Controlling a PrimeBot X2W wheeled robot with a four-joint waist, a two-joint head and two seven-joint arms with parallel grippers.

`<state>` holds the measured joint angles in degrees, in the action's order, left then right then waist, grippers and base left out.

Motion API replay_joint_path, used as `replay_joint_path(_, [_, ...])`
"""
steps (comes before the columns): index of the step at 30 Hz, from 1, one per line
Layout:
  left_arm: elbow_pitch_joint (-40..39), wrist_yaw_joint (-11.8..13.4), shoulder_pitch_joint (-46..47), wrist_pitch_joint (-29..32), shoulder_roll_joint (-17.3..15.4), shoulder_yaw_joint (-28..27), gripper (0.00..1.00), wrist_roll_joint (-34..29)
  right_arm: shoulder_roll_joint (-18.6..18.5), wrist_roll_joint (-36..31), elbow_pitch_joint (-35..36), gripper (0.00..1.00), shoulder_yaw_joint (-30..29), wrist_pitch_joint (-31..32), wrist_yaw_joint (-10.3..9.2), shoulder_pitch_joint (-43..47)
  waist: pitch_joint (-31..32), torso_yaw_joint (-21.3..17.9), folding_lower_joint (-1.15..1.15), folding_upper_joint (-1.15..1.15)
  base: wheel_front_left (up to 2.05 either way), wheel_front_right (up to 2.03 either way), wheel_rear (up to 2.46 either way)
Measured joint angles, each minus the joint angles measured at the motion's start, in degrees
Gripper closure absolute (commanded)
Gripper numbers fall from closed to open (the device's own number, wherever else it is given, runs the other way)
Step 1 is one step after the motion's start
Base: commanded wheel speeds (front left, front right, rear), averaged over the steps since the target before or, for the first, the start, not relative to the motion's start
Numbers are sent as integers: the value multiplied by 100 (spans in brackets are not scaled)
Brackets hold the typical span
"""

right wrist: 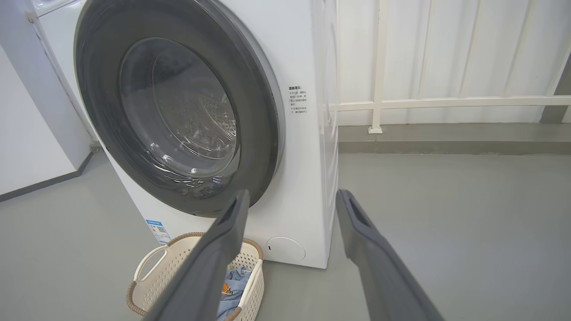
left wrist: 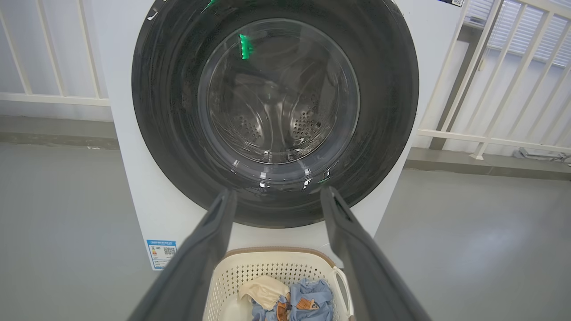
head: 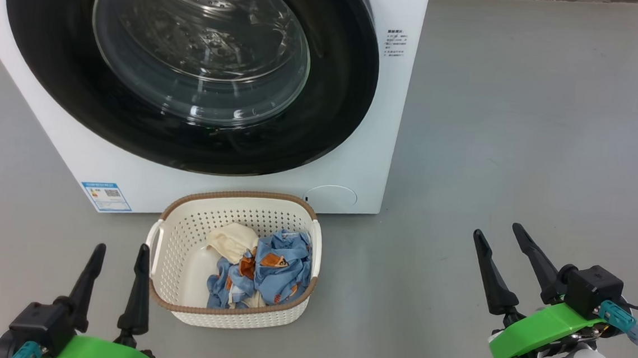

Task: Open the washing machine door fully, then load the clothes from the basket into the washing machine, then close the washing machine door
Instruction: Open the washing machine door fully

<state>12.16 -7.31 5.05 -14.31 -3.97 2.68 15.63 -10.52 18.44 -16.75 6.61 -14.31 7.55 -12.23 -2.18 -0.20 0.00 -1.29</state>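
The white washing machine (head: 365, 165) stands on the floor with its round black door (head: 51, 70) against its front; the steel drum shows through the glass window. In front of it sits the cream basket (head: 180, 231) with light blue printed clothes (head: 279, 266) and a cream cloth (head: 230, 240) inside. My left gripper (head: 120, 249) is open just left of the basket, nothing between its fingers. My right gripper (head: 498, 231) is open well to the right of the basket, empty. In the left wrist view the door (left wrist: 169, 111) and basket (left wrist: 232, 276) lie ahead of my left gripper (left wrist: 276, 196).
Grey floor (head: 524, 131) stretches open to the machine's right. A white railing (right wrist: 446, 102) and wall stand behind the machine. A blue energy label (head: 105, 196) marks the machine's lower left corner, and a round service flap (head: 330, 196) its lower right.
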Motion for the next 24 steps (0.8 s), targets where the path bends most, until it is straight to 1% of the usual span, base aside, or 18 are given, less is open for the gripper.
replay_joint_path(24, [9,0,5,0,-30,57,0,71,2,0,-5,0,4,0,0,-1,-20,30,0,0,0,0,-1])
